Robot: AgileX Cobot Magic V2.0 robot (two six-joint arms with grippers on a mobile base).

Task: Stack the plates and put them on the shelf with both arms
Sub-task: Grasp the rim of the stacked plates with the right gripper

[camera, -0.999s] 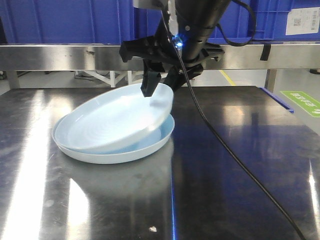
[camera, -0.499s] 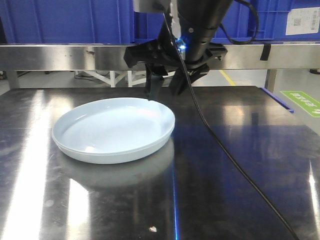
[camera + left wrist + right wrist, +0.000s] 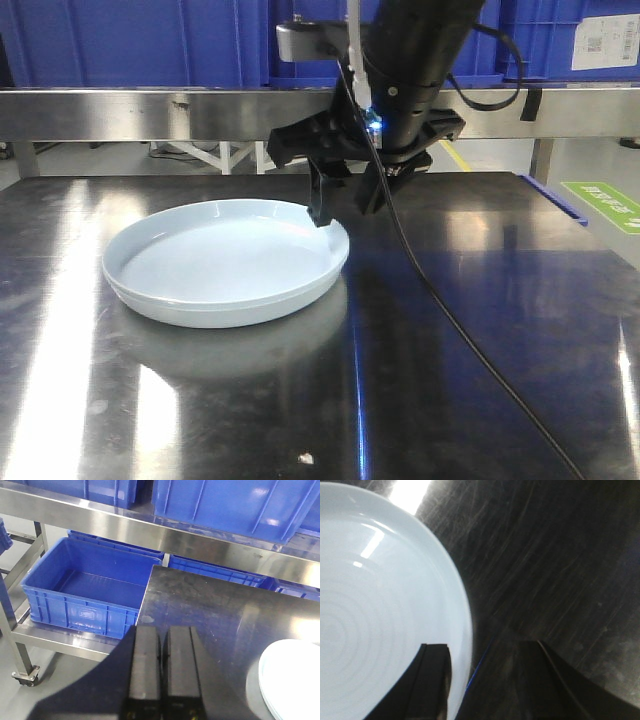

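Note:
Two pale bluish-white plates lie nested flat, one in the other, on the dark tabletop. My right gripper hangs open just above their back right rim and holds nothing. In the right wrist view the top plate fills the left, and its rim passes between the spread fingers of the gripper. My left gripper is shut and empty over the table's left part, with the plates off to its right. The shelf rail runs behind the table.
Blue crates stand on the shelf above the rail. An open blue crate sits on a lower tier beyond the table's left end. A black cable trails from the right arm across the table toward the front right.
The top plate, tilted in my right gripper a second ago, now lies flat in the lower one. The right gripper has let go, opened and shifted slightly right.

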